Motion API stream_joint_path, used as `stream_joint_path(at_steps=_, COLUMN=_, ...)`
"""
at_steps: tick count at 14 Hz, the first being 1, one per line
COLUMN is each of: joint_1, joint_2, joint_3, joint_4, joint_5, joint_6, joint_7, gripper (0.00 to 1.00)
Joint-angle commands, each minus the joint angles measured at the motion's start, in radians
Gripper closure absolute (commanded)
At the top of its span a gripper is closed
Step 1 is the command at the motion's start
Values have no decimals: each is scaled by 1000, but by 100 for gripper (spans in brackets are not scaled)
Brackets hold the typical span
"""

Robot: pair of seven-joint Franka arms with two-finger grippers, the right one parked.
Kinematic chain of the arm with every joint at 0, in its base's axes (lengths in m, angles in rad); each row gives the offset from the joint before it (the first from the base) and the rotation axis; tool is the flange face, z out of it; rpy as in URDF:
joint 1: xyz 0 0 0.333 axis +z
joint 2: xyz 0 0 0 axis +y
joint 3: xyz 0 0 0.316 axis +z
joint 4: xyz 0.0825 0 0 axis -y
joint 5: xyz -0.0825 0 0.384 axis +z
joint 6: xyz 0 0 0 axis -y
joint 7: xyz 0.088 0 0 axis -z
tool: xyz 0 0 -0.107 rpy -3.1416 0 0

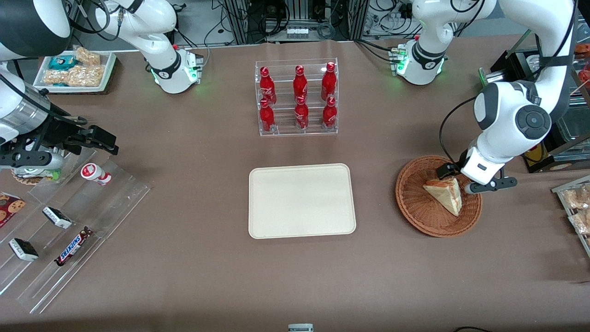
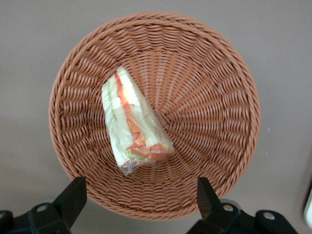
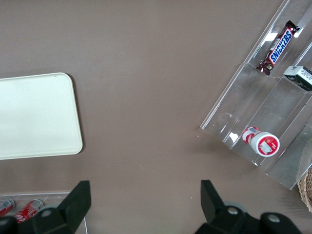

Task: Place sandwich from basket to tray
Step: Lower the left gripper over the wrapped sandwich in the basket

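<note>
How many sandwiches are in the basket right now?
1: the sandwich lies in the basket, wrapped, under the open gripper. The tray holds none. Nothing seems hidden.

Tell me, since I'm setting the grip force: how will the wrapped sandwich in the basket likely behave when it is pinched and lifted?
The sandwich looks soft: pale bread and layered filling would probably squash under a hard pinch. Its clear, shiny wrap may be slippery. It lies tilted on the sloping basket wall, so a nudge could slide it. The open gripper hovers above it.
</note>
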Motion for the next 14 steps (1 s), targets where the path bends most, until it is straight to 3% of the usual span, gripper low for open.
stream_joint_path(at_steps=1, joint_1=4, joint_2=22, joint_3=-5, joint_4=-1, joint_5=1, joint_6=57, joint_7=-291, gripper=0)
stream_joint_path(at_steps=2, joint_1=4, joint_2=39, joint_3=-5, joint_4=-1, joint_5=2, joint_6=86, joint_7=-424, gripper=0)
stream_joint_path(at_steps=4, joint_1=6, joint_2=61, joint_3=-4, joint_4=-3, joint_5=2, joint_6=109, joint_7=-523, gripper=0)
stream_joint_path(at_steps=8, joint_1=11, joint_2=129, joint_3=19, joint_4=13, joint_5=4, joint_6=117, joint_7=-527, gripper=0)
stream_joint_path(at_steps=9, joint_1=11, joint_2=152, joint_3=19, joint_4=29, joint_5=4, joint_6=117, joint_7=-528, gripper=6)
stream_joint_path(at_steps=13, joint_1=9, joint_2=190, joint_3=21, joint_4=43, joint_5=4, joint_6=121, joint_7=-556, gripper=88)
stream_joint_path(at_steps=14, joint_1=9, joint_2=183, joint_3=21, joint_4=46, joint_5=4, joint_6=114, joint_7=-559, gripper=93)
